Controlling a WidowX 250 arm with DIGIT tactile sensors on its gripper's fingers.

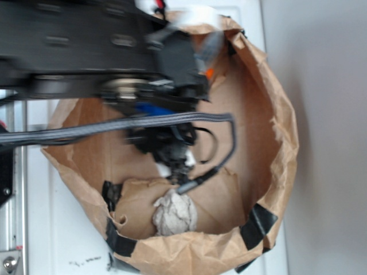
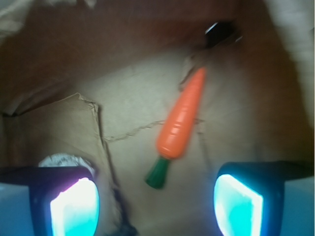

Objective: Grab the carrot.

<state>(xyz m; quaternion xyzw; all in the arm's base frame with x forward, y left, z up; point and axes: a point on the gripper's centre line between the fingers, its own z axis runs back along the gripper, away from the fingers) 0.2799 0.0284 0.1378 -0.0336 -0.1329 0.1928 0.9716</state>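
The orange carrot (image 2: 182,118) lies on the brown paper floor of the bag. Its dark green stem (image 2: 158,173) points toward me and its tip points away to the upper right. My gripper (image 2: 156,206) is open and empty. Its two fingertips stand wide apart, and the stem lies just ahead of the gap between them without touching either. In the exterior view my gripper (image 1: 178,166) hangs inside the bag, and the arm hides most of the carrot. A small orange spot shows at the arm's edge; it is part of the carrot, but I cannot tell which part.
A crumpled grey-white paper ball (image 1: 175,213) lies just below the gripper and shows behind my left finger in the wrist view (image 2: 61,160). The brown paper bag's rolled walls (image 1: 284,132) ring the space. A black cable (image 1: 226,154) loops beside the gripper.
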